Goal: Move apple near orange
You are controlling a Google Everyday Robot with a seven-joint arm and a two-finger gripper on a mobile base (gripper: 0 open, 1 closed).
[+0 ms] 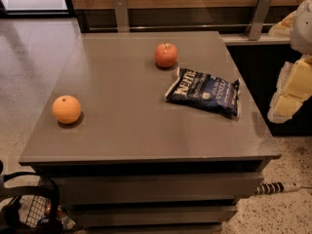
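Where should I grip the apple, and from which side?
Probably across the widest middle of the apple, coming from above: it stands stem-up, free on all sides except the chip bag close at its front right. The end effector hangs beyond the right edge of the table.

Dim overhead light, faint sheen on the table (126, 130), end effector (292, 89) pale at right edge.

1 apple (166, 55), 1 orange (66, 109), 1 chip bag (204, 92), 1 gripper (292, 89) at right edge.
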